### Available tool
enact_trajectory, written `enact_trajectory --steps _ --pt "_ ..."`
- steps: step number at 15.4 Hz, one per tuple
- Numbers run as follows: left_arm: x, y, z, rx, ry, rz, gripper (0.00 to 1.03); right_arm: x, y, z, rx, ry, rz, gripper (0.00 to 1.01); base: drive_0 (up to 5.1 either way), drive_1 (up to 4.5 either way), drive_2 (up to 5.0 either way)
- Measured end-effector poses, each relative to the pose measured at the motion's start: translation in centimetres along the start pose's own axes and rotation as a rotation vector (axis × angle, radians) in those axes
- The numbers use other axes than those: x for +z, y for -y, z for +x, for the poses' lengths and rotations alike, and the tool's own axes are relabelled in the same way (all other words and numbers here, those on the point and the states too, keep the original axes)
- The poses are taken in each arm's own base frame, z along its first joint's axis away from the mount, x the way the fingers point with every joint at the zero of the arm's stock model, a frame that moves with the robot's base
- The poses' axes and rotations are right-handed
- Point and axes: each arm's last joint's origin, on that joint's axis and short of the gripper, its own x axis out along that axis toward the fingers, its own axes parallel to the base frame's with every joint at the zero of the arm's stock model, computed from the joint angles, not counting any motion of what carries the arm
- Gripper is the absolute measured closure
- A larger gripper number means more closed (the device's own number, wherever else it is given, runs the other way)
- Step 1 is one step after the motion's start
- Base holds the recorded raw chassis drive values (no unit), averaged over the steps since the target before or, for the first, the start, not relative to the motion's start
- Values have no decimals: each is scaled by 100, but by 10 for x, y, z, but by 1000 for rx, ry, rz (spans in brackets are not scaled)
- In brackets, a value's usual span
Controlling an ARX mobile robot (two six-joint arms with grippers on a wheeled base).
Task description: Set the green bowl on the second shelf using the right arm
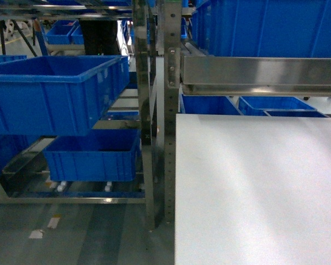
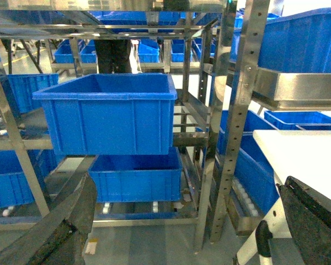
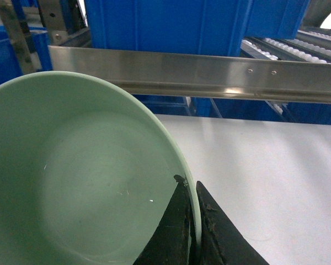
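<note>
right gripper (image 3: 194,221) pinches the green bowl (image 3: 83,176) by its rim, above my white table (image 3: 265,176), still well short of the second shelf (image 3: 198,74). left gripper (image 2: 176,221) hangs wide apart, holding nothing.

Blue crates (image 1: 55,91) sit on steel racks (image 1: 168,110) beside a white tabletop (image 1: 259,187).

The head view looks forward and down across the flat grey-white tabletop (image 1: 254,187); the left wrist view faces the shiny steel rack (image 2: 240,110), both sharing its large blue plastic crate (image 1: 55,91). The right wrist view looks across the tabletop towards its far edge.
</note>
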Motion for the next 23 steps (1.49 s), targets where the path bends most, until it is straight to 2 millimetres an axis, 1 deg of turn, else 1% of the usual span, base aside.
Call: enact_trajectory --steps 23 --pt "0 0 0 1 2 0 5 -1 0 1 1 -8 1 99 -494 247 247"
